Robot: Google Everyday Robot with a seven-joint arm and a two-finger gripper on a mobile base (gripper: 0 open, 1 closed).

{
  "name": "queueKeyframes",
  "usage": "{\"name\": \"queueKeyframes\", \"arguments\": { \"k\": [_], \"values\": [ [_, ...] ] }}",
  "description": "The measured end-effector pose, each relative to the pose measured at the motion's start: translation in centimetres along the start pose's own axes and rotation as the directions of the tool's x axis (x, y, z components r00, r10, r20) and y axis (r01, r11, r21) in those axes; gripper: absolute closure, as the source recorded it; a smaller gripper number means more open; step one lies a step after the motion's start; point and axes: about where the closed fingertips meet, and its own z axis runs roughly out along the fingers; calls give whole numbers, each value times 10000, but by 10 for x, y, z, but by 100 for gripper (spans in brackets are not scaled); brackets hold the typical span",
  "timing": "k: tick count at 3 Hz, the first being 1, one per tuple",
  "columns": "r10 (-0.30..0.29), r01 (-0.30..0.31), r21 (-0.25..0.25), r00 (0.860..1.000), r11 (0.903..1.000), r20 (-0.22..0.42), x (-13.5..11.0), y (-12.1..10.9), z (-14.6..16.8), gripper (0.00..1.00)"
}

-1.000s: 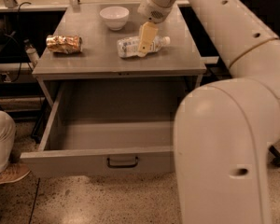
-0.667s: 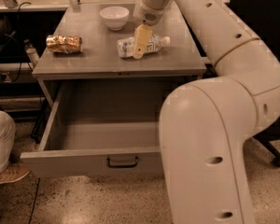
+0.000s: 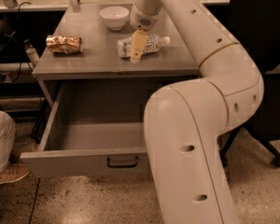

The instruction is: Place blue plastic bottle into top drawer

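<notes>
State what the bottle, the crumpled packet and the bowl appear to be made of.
The blue plastic bottle: clear thin plastic, likely; see-through under a pale label, white cap. The packet: metallic foil, gold glints and creases. The bowl: glossy white, ceramic or hard plastic, cannot tell. The gripper hangs over the bottle's middle.

Single camera, so no second view and no overlap. Vantage high, looking forward and steeply down. Arm [image 3: 196,139] enters from bottom right, very close to lens, fills centre-right, blocks right part of top drawer [image 3: 84,160]. Rest at mid range: cabinet top [image 3: 98,62] in upper half, open drawer centre-left, floor [image 3: 84,204] along bottom edge. Gripper [image 3: 135,55] at top centre, overlapping blue plastic bottle [image 3: 151,43] in frame.
</notes>
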Motion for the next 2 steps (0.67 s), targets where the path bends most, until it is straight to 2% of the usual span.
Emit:
{"name": "queueKeyframes", "arguments": {
  "k": [1, 2],
  "values": [
    [113, -112, -218, 9999, 9997, 57, 1, 1, 9, 18],
    [234, -229, -314, 9996, 9992, 159, 2, 0, 12, 42]
  ]
}}
